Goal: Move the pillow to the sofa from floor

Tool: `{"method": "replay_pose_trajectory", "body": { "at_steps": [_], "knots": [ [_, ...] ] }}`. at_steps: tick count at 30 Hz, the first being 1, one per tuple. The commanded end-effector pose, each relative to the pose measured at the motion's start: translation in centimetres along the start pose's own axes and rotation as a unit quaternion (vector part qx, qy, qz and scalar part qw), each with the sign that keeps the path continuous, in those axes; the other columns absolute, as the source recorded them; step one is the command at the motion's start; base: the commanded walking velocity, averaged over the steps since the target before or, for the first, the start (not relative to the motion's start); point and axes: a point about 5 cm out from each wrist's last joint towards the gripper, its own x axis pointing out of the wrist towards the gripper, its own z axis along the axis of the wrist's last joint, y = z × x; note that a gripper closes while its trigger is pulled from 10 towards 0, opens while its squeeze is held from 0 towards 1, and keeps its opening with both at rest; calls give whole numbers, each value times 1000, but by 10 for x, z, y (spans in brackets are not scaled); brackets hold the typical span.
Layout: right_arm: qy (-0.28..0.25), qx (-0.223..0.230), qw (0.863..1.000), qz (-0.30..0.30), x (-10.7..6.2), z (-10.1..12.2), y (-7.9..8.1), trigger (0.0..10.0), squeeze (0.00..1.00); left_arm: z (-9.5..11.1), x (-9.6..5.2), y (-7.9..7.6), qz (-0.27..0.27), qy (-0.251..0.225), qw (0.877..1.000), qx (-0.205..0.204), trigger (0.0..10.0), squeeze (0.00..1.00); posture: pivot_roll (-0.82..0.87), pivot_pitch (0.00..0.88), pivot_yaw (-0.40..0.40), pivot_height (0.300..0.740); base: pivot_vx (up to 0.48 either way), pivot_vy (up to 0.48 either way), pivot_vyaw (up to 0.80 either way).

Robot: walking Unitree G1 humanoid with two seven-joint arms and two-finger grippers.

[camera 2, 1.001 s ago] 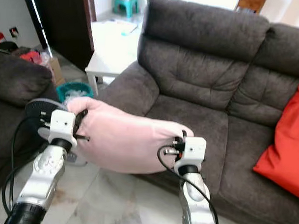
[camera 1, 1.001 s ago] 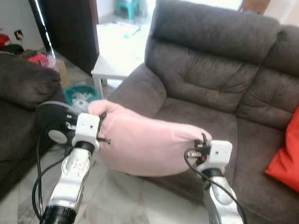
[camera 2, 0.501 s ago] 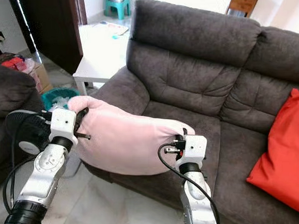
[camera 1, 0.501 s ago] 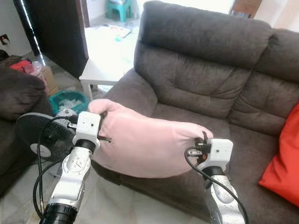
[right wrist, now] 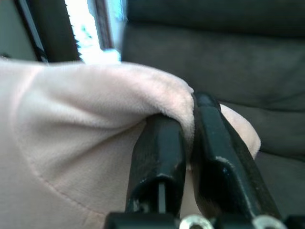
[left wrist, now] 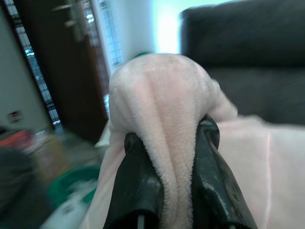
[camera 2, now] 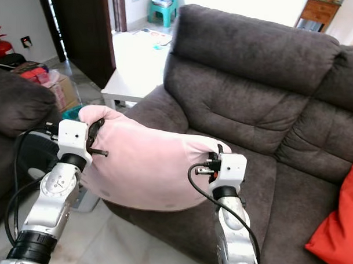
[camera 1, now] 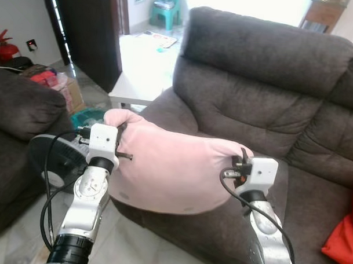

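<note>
We have turned left and face the sofa [camera 1: 265, 83] more at an angle. Our left gripper [left wrist: 167, 157] and right gripper [right wrist: 188, 143] each pinch a pillow [camera 1: 169, 172] corner, ready to lower.

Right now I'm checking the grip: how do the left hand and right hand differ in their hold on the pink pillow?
The left hand pinches a thick bunched fold at the pink pillow's left corner; the right hand clamps a thinner edge at its right end. The left hand is slightly higher. Both are shut on it, holding it before the sofa.
</note>
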Motion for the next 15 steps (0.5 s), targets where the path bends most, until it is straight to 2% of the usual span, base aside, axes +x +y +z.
{"method": "replay_pose_trajectory", "body": {
  "at_steps": [1, 7, 12, 15],
  "knots": [
    [-46, 8, 999, -5, 8, 20, 0, 10000, 0, 23, 8, 8, 6, -48, 999, 10, 10000, 0, 122, 0, -62, 740, 337, 0, 0],
    [-80, 13, 997, -14, 15, 37, -3, 10000, 0, 47, 16, 7, -3, -87, 996, 5, 10000, 0, 125, 0, -62, 740, 336, 0, 0],
    [-86, 11, 996, -15, 17, 40, -4, 10000, 0, 52, 19, 4, -12, -93, 996, 5, 10000, 0, 128, 0, -63, 740, 335, 0, 0],
    [-83, 10, 996, -21, 18, 40, -5, 10000, 0, 48, 17, 2, -23, -82, 996, 5, 10000, 0, 128, 0, -63, 740, 334, 0, 0]
  ]
}}
